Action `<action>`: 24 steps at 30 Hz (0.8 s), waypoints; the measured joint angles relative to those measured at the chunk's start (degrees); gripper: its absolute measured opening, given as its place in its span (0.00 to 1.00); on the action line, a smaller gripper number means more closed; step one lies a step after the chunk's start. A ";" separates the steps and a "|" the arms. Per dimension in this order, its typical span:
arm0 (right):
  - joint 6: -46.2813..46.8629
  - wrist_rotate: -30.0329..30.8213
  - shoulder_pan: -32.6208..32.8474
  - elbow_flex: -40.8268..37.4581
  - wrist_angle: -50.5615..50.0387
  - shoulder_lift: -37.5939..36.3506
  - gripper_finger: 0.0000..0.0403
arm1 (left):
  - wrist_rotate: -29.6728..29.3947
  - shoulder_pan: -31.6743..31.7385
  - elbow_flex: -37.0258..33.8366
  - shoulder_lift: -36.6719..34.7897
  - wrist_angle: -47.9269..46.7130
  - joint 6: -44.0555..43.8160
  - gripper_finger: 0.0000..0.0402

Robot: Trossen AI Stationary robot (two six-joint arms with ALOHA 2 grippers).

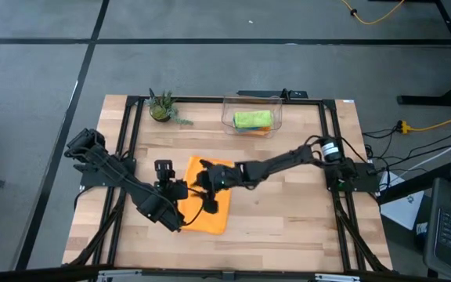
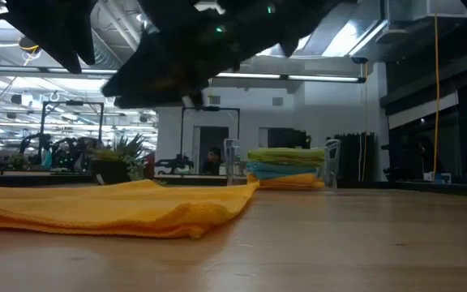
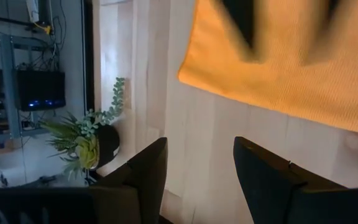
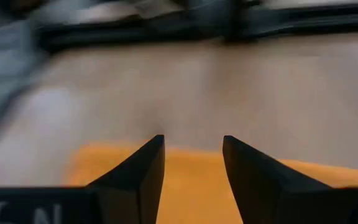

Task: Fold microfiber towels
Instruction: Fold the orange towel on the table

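The orange towel [image 1: 210, 210] lies flat beneath both parted, empty grippers: left gripper [image 1: 165, 174] at its nine o'clock edge, right gripper [image 1: 203, 177] seemingly hovering above, arm outstretched.

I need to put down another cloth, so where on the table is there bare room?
Bare wood runs right of the orange towel, up to the right arm's base, and in front of the clear bin. The middle left is crowded: left gripper and right gripper, both open, are over the towel.
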 joint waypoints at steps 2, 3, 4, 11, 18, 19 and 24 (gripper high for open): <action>3.56 16.13 2.37 -0.24 0.72 0.88 0.41 | -0.16 -0.34 0.00 0.00 -0.02 -0.12 0.44; 5.24 22.75 3.44 -0.59 0.30 1.72 0.41 | -0.16 -0.52 0.00 0.00 -0.01 -0.14 0.44; 7.51 27.72 4.32 -0.83 0.23 2.90 0.41 | -0.18 -0.66 0.00 0.00 -0.02 -0.14 0.44; 25.11 38.48 7.43 -1.12 9.59 11.00 0.41 | -0.24 -0.82 0.00 0.00 0.02 -0.14 0.44; 24.85 46.84 8.13 -1.16 13.44 18.04 0.41 | -0.26 -0.80 0.00 0.00 0.98 -0.32 0.44; 23.48 45.73 8.10 -1.09 13.63 18.31 0.41 | -0.26 -0.80 0.00 0.00 0.99 -0.32 0.44; 10.31 31.68 6.83 -0.86 14.00 17.73 0.41 | -0.24 -0.65 0.00 0.00 1.07 -0.32 0.44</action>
